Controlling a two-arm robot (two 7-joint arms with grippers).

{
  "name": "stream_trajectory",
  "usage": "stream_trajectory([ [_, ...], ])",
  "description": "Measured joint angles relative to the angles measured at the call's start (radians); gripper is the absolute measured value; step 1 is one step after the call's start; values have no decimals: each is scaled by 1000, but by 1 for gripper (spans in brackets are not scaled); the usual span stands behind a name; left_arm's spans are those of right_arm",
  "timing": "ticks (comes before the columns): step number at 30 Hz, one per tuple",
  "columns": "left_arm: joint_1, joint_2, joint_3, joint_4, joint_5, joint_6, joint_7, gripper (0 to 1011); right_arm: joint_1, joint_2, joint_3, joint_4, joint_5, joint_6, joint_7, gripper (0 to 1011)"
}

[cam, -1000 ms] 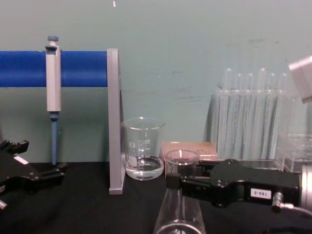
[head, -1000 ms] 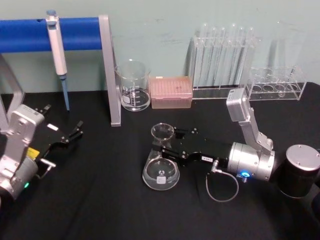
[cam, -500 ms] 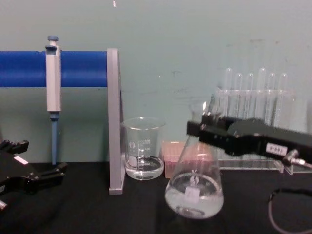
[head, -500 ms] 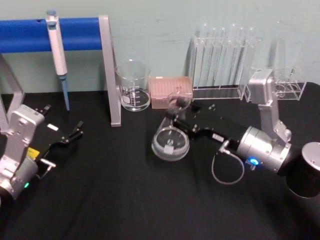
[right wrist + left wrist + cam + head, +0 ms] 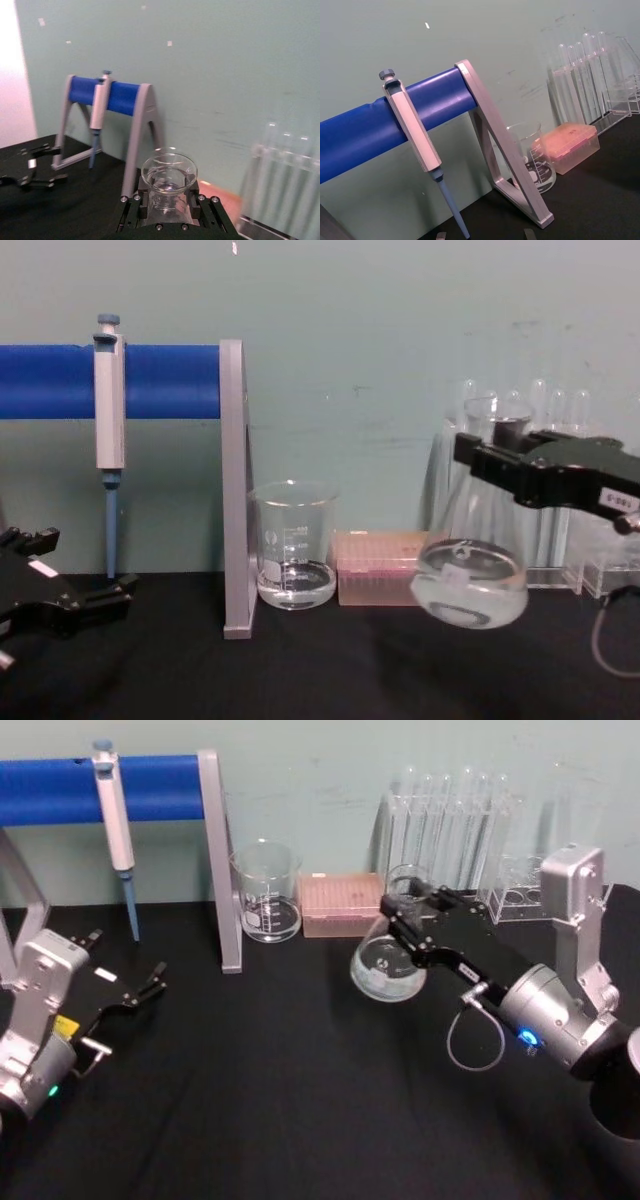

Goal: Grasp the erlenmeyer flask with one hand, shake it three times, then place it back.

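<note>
The erlenmeyer flask hangs in the air above the black table, tilted, with a little clear liquid in its wide base. My right gripper is shut on its narrow neck, just under the flared rim. In the chest view the flask hangs in front of the test tubes, to the right of the pink box, with the right gripper clamping its neck. My left gripper rests open and parked low at the table's left side, far from the flask.
A straight-walled beaker and a pink tip box stand at the back. A rack of test tubes is right behind the flask. A pipette hangs on the blue-barred stand at the left.
The right gripper has lifted the flask off the table and carried it up, back and to the right, with the flask tilting as it went. The left arm stayed still.
</note>
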Motion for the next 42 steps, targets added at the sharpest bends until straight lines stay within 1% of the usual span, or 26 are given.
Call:
stream_trajectory([
  [3, 0, 0, 0, 0, 0, 0, 0, 1001, -21, -9, 17, -16, -7, 0, -30, 449],
  [4, 0, 0, 0, 0, 0, 0, 0, 1001, -33, -16, 28, -24, -9, -2, -46, 449],
  [7, 0, 0, 0, 0, 0, 0, 0, 1001, -53, -28, 46, -36, -12, -6, -67, 449],
  [10, 0, 0, 0, 0, 0, 0, 0, 1001, -66, -37, 58, -42, -15, -5, -79, 449],
  [14, 0, 0, 0, 0, 0, 0, 0, 1001, -74, -48, 67, -43, -21, 2, -83, 449],
  [21, 0, 0, 0, 0, 0, 0, 0, 1001, -70, -62, 70, -36, -44, 14, -73, 449],
  [26, 0, 0, 0, 0, 0, 0, 0, 1001, -53, -72, 56, -22, -57, 21, -32, 449],
  [27, 0, 0, 0, 0, 0, 0, 0, 1001, -53, -72, 56, -22, -57, 21, -32, 449],
  [29, 0, 0, 0, 0, 0, 0, 0, 1001, -41, -75, 44, -14, -62, 24, -2, 449],
  [30, 0, 0, 0, 0, 0, 0, 0, 1001, -31, -76, 32, -7, -65, 26, 22, 449],
  [32, 0, 0, 0, 0, 0, 0, 0, 1001, -20, -79, 19, 0, -68, 27, 48, 449],
  [33, 0, 0, 0, 0, 0, 0, 0, 1001, -9, -82, 6, 7, -70, 27, 76, 449],
  [35, 0, 0, 0, 0, 0, 0, 0, 1001, 2, -84, -7, 14, -70, 27, 101, 449],
  [36, 0, 0, 0, 0, 0, 0, 0, 1001, 11, -87, -19, 19, -71, 27, 121, 449],
  [37, 0, 0, 0, 0, 0, 0, 0, 1001, 15, -87, -24, 21, -71, 27, 131, 449],
  [38, 0, 0, 0, 0, 0, 0, 0, 1001, 24, -88, -36, 27, -71, 27, 151, 449],
  [42, 0, 0, 0, 0, 0, 0, 0, 1001, 43, -88, -62, 38, -70, 26, 191, 449],
])
